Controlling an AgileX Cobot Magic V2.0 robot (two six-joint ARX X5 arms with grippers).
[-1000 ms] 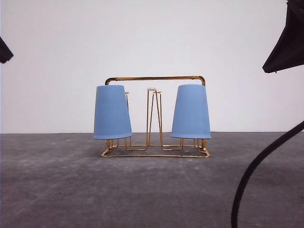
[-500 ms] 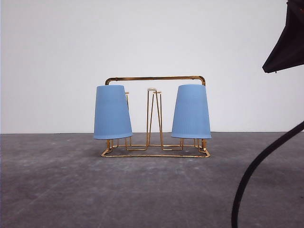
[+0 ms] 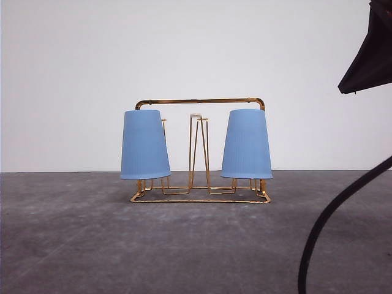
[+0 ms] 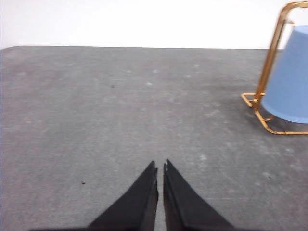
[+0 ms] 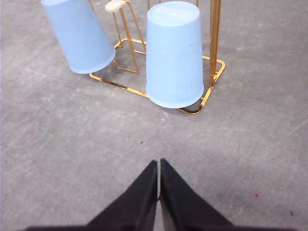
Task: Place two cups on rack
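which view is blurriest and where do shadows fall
Left wrist view is softest: the cup and rack edges look smeared, as does the left end effector. Front view is sharp and evenly lit, with only a faint shadow under the rack base. Right wrist view is fairly crisp, with soft shadows beneath both cups.

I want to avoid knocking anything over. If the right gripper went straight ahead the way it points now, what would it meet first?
Most likely the nearer cup hanging upside down on the rack. The right gripper, fingers shut, points roughly at it across bare table; depth is hard to judge.
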